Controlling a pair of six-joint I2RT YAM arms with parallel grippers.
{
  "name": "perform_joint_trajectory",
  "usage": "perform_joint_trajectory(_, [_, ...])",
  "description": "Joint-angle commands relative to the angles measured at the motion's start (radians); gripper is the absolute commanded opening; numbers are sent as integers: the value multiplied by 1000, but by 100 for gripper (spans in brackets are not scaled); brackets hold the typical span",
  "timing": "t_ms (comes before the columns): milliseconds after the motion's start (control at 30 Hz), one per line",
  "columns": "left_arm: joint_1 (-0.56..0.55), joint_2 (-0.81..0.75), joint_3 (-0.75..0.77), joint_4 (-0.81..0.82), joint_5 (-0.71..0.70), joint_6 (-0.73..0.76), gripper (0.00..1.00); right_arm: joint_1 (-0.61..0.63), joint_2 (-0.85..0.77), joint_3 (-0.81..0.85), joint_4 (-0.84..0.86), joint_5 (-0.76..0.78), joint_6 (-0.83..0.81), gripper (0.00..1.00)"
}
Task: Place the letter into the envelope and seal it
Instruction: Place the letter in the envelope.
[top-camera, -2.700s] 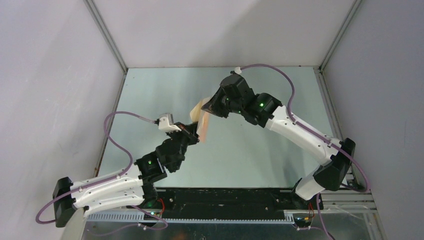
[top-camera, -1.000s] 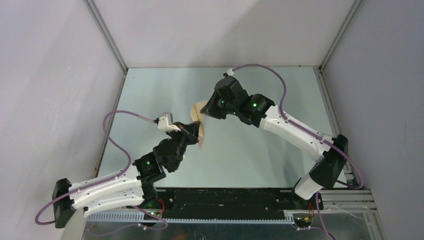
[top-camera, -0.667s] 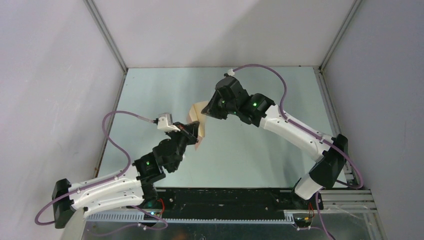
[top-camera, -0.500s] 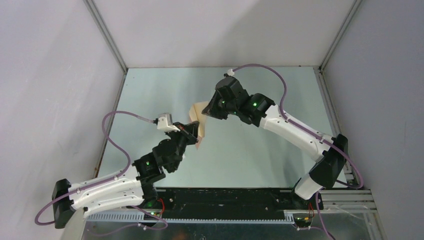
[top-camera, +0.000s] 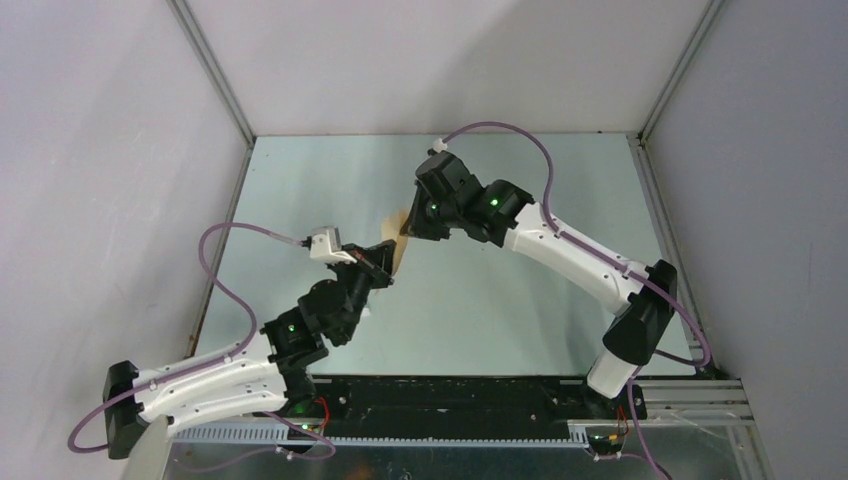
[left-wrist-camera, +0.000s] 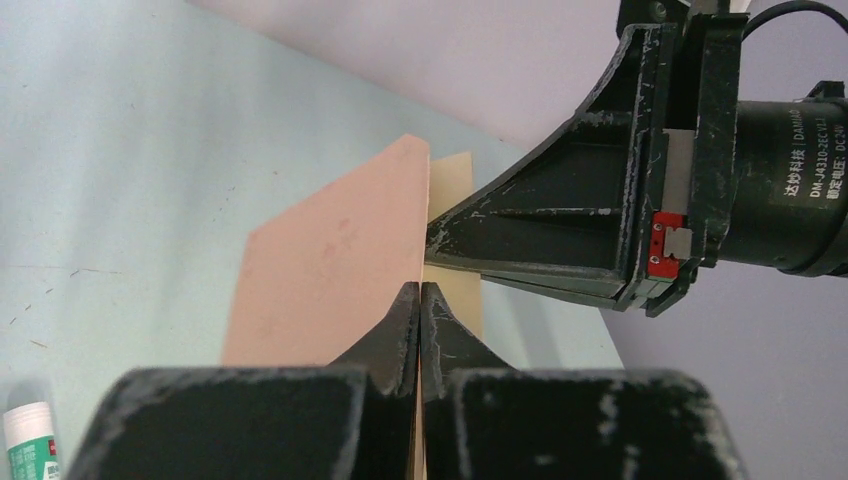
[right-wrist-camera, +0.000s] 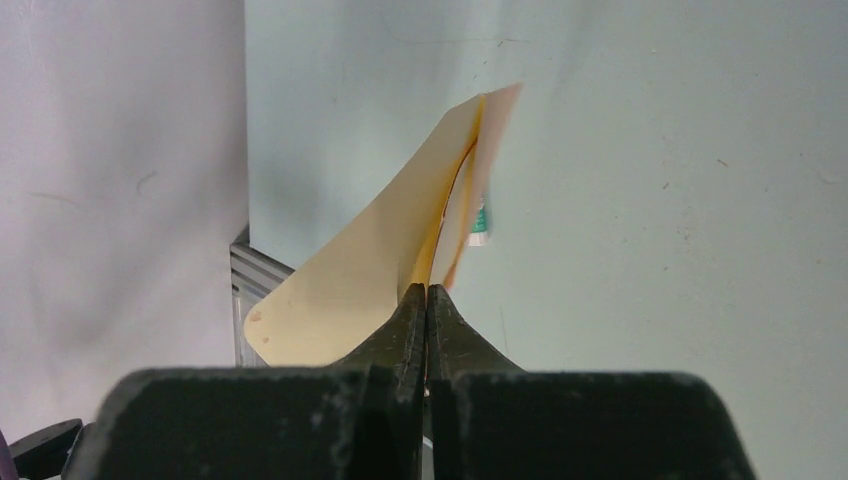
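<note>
The right arm has swung left since the earlier frame, bringing the right claw closer to the left claw; less paper shows from above. Pale green table, grey walls. Both claws are pinched tight — both on the envelope — in the air over the table's middle. The envelope stands on edge, long axis running from the left claw toward the far edge.
</note>
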Motion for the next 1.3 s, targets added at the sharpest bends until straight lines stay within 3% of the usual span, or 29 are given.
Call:
perform_joint_trajectory(0, [-4,-22,-17,40,-6,36,0,0,4,55,-35,-14,-40,0])
perform_joint_trajectory(567, [-4,-25,4,49,29,73,0,-20,57,97,-27,-158,-115,2])
perform_joint_trajectory(767, [-4,-27,14,40,25,79,0,-59,-8,79,-16,-167,-95,17])
perform_joint_trajectory(967, [3,-26,22,18,38,55,0,-109,-114,-18,70,-232,-70,51])
perform_joint_trajectory(1033, [11,-27,27,8,56,47,0,-121,-148,-53,115,-272,-63,58])
perform_joint_trajectory(1133, [27,-26,45,-15,109,37,0,-126,-209,-89,138,-297,-71,62])
perform_joint_trajectory(1267, [72,-28,72,-34,192,20,0,-120,-315,-187,135,-211,-71,63])
